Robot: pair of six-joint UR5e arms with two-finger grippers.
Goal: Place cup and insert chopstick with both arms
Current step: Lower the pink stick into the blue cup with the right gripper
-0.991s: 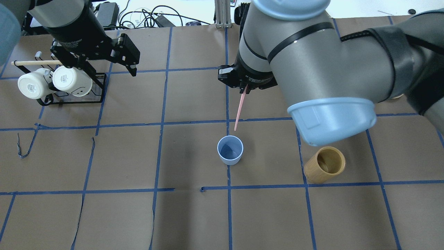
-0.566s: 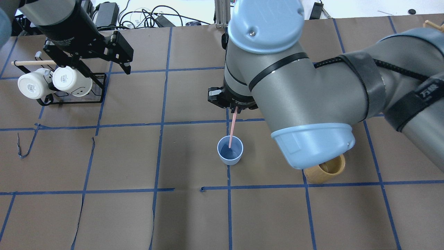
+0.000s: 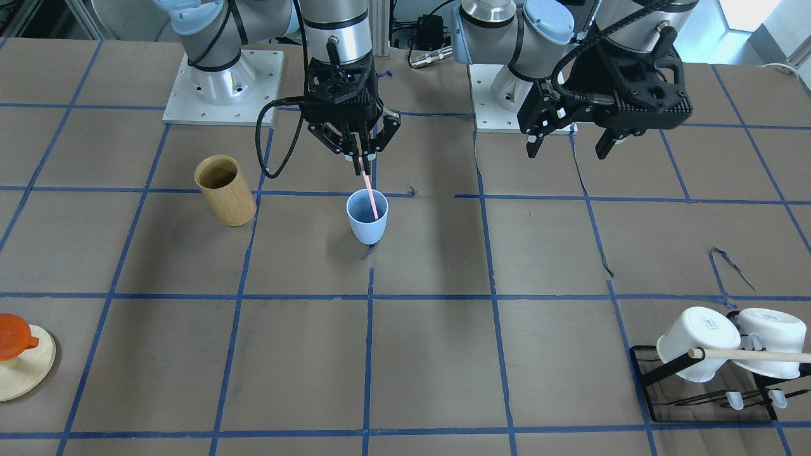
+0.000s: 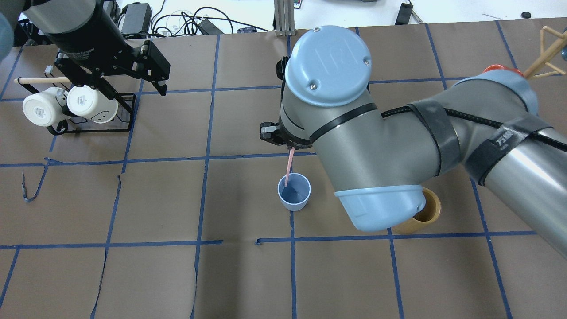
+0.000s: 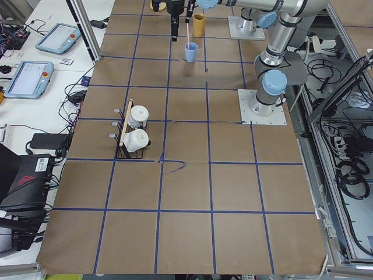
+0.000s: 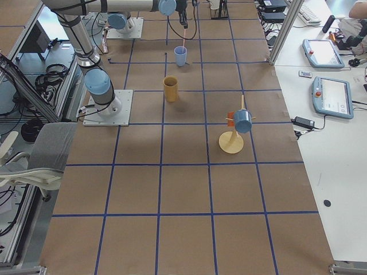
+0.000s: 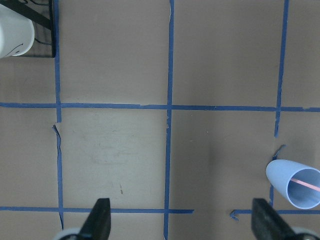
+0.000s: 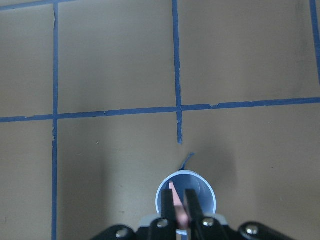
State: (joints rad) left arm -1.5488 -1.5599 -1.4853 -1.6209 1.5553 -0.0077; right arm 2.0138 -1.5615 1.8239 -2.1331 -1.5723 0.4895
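Within cup [image 7: 281,173], seemingly, chopstick [image 7: 305,183] tip.

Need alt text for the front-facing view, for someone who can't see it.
The right gripper holds the pink chopstick, its lower end inside the upright blue cup. The left gripper hangs open and empty over the table; a bamboo cylinder stands apart from the cup.

place: robot lab | cues: teach pendants [image 5: 28,77], taped-grid table [image 5: 186,192], cables [image 5: 349,172]

Light blue cup [image 3: 366,229] stands upright on the brown tabletop [image 3: 443,348]; thin pink chopstick [image 3: 369,190], pinched at its top between my right fingers [image 8: 192,206], slants down with its tip inside the cup.
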